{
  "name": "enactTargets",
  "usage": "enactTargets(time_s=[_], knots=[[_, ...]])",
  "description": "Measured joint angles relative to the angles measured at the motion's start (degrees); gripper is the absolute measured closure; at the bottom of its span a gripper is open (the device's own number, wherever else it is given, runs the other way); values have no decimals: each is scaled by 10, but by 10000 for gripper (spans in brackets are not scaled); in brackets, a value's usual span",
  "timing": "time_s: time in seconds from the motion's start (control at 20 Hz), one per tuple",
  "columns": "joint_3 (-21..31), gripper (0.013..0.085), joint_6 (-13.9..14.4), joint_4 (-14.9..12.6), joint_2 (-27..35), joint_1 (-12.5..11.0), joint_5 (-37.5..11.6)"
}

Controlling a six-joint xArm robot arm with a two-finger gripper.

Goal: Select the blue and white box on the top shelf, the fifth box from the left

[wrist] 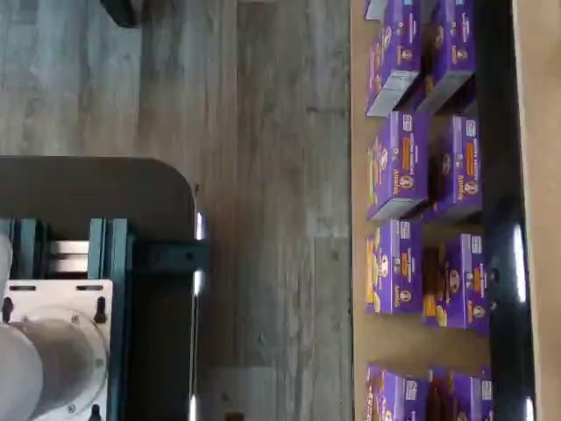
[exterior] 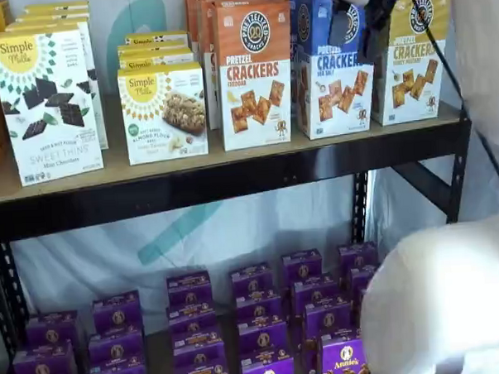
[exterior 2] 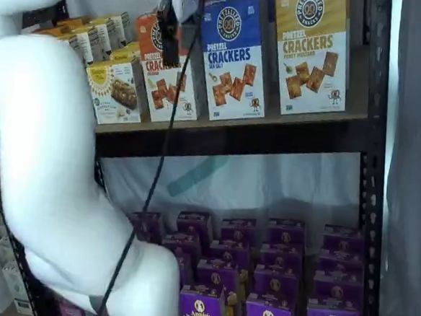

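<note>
The blue and white box (exterior: 334,77) stands upright on the top shelf (exterior: 232,178), between an orange-topped Cheddar box (exterior: 254,71) and a yellow-topped box (exterior: 413,56). It also shows in a shelf view (exterior 2: 235,58), on the shelf board (exterior 2: 270,130). My gripper (exterior: 380,17) hangs from the view's top edge, in front of the box's upper right corner. In a shelf view its black fingers (exterior 2: 167,26) show side-on over the orange box (exterior 2: 165,82). A gap between the fingers shows and they hold nothing. The wrist view does not show the box.
Simple Mills boxes (exterior: 47,100) fill the top shelf's left part. Purple Annie's boxes (exterior: 263,319) stand in rows on the lower shelf and show in the wrist view (wrist: 399,167). My white arm (exterior 2: 44,154) and its cable (exterior 2: 151,175) hang in front of the shelves.
</note>
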Motion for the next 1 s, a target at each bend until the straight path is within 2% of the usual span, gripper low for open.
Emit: enactTargets(time_s=[0.15, 0.3, 0.65, 1.0], knots=[[-17, 130, 12, -45, 25, 32, 45], [6, 130, 18, -55, 17, 41, 34], [34, 130, 17, -30, 6, 33, 5], [21, 130, 12, -2, 12, 18, -4]])
